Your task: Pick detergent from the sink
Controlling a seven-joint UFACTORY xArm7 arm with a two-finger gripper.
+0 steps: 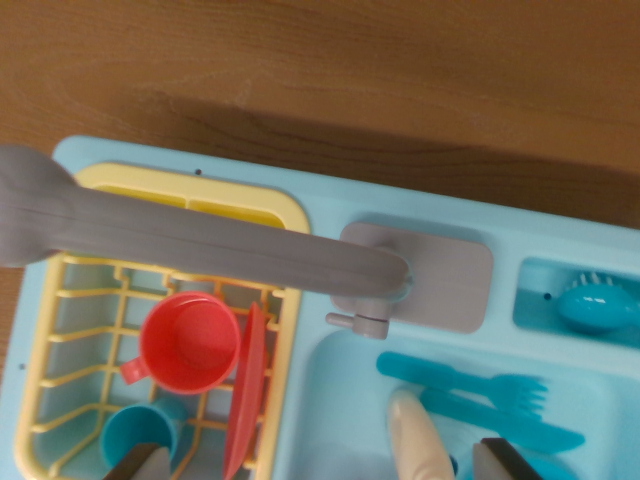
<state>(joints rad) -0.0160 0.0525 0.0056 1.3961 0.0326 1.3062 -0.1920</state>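
Brown wooden tabletop (330, 70) carries a light blue toy sink (560, 235) with a grey faucet (200, 235) – its basin holds a cream detergent bottle (420, 440) beside a blue fork (470, 378). Gripper (320, 462) fingers (140, 465) stand apart, unclenched, high above the sink – a red cup (190, 342) sits in the yellow rack (60, 300)

Rack: yellow dish rack (70, 300), holding the items below
Cups: red cup (190, 343); blue cup (140, 432)
Plate: red plate (246, 390), on edge
Faucet: grey faucet (200, 240)
Brush: blue brush (597, 305), own compartment
Surface: wooden table (320, 70)
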